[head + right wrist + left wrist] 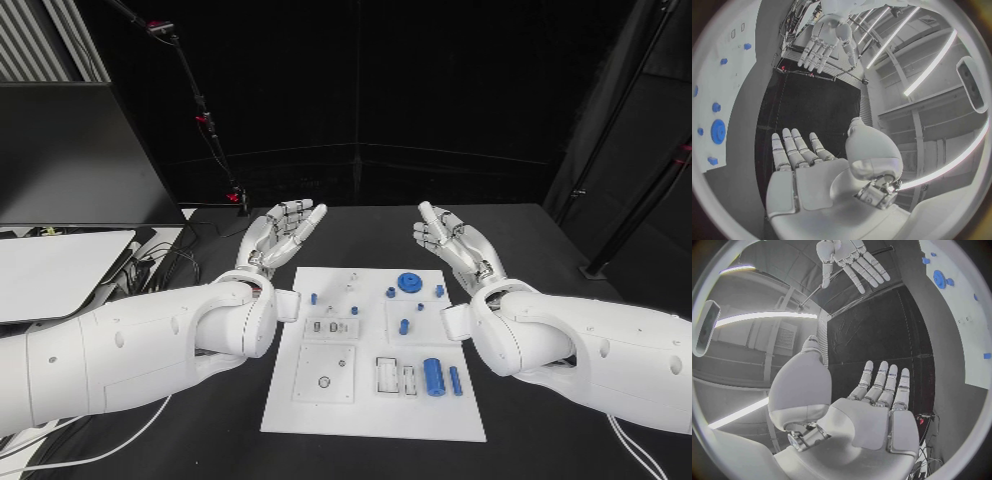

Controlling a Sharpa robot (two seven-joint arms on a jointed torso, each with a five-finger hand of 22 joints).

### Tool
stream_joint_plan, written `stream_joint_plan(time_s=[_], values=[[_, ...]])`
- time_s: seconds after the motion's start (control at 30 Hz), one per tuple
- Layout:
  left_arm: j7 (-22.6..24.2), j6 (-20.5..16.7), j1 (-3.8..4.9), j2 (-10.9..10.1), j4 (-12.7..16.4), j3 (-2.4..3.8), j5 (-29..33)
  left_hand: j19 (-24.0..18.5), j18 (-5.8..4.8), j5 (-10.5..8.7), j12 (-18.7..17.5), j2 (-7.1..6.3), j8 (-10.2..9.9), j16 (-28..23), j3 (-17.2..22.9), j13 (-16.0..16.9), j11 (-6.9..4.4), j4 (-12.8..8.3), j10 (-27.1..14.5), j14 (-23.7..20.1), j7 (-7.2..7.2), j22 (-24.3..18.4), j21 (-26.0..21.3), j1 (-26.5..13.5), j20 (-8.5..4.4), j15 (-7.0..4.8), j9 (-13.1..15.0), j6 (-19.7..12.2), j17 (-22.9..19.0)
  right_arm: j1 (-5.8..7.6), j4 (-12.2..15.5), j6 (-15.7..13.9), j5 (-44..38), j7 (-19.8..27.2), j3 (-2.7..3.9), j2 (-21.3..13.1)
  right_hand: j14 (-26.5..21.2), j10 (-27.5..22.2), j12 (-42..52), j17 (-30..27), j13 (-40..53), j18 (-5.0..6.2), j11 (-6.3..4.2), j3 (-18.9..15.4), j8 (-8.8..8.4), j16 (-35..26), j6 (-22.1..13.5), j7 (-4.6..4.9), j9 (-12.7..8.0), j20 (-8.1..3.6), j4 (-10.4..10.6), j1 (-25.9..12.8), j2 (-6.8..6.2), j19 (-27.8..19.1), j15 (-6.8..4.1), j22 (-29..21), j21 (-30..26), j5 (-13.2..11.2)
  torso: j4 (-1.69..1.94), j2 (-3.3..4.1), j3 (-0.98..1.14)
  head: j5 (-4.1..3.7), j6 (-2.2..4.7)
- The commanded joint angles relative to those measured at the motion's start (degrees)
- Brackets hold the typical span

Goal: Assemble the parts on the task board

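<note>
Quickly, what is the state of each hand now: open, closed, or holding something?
Left hand: open, fingers apart, holding nothing.
Right hand: open, fingers apart, holding nothing.

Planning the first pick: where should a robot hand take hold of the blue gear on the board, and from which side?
Probably by its toothed rim, from straight above: the blue gear lies flat on the task board, so only rim and top face are exposed. The open right hand hovers nearest.

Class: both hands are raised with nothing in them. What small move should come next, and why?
Probably lower the right hand toward the blue gear. Both it and the left hand hover open beyond the board, and loose parts lie untouched.
</note>
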Motion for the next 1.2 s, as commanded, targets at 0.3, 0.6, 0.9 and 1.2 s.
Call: stream_joint_plan(time_s=[0.3,0.6,0.9,1.2], values=[[24.2,6.6,3.40,0.4,-0.9,-3.36,0.9,0.5,1.51,0.76,1.3,-1.46,1.8,1.4,-1.1,0.2,0.04,1.0,0.6,0.0,8.69,0.3,0.3,1.0,0.20,0.36,0.1,0.6,0.2,0.76,0.7,4.8,-7.5,0.1,-0.62,-0.2,0.1,0.1,0.6,0.0,0.1,1.08,0.35,-0.1,0.41,0.5,0.5,10.01,0.1,0.40,0.3,0.8,0.17,0.0,0.36,0.1,0.4,0.2,-0.01,0.00,-0.01,0.01,-0.02],[24.1,8.1,3.54,0.7,-1.5,-3.48,0.9,0.4,1.67,-3.91,1.2,-2.20,2.3,0.9,-2.0,0.3,-0.21,1.0,0.6,0.1,8.53,0.1,0.1,-0.4,-0.04,-0.02,0.1,0.4,0.2,0.71,0.7,5.7,-7.5,-0.4,-0.61,-1.6,0.1,0.2,0.8,0.0,0.0,1.05,0.36,0.0,0.43,0.6,0.5,9.99,0.0,0.40,0.3,1.0,0.35,0.0,0.39,0.1,0.4,0.2,0.31,1.39,0.30,0.43,-0.77],[22.9,9.2,3.55,0.5,-1.7,-3.48,0.9,-0.8,1.90,-7.67,0.9,-1.89,2.9,-2.0,-1.7,0.2,-2.98,0.8,0.1,-1.0,5.80,-0.5,-0.5,-0.5,-0.12,-0.64,0.1,0.9,-0.1,0.74,1.0,6.2,-7.6,-1.0,-0.58,-2.8,0.1,0.3,1.0,-0.1,0.0,1.02,0.41,0.0,0.41,0.7,0.5,9.92,0.0,0.40,0.3,1.2,0.41,0.0,0.43,0.1,0.4,0.2,0.74,3.50,0.79,1.09,-0.32],[21.1,9.6,3.55,-0.5,-0.8,-3.51,0.9,-1.7,4.17,-9.64,-0.3,-1.66,1.4,-6.2,-1.3,0.0,-6.46,1.0,-2.5,-2.4,2.45,-0.6,-0.8,0.0,-1.74,-4.91,-1.1,-0.3,-0.3,1.23,1.2,7.4,-8.9,-2.4,-0.50,-4.5,1.1,1.7,3.5,-0.1,0.2,0.81,0.50,0.0,0.61,2.2,0.5,9.64,-0.3,0.40,0.4,2.2,-0.03,-0.1,0.76,0.2,0.6,0.2,1.27,6.27,0.93,0.70,-0.43]])
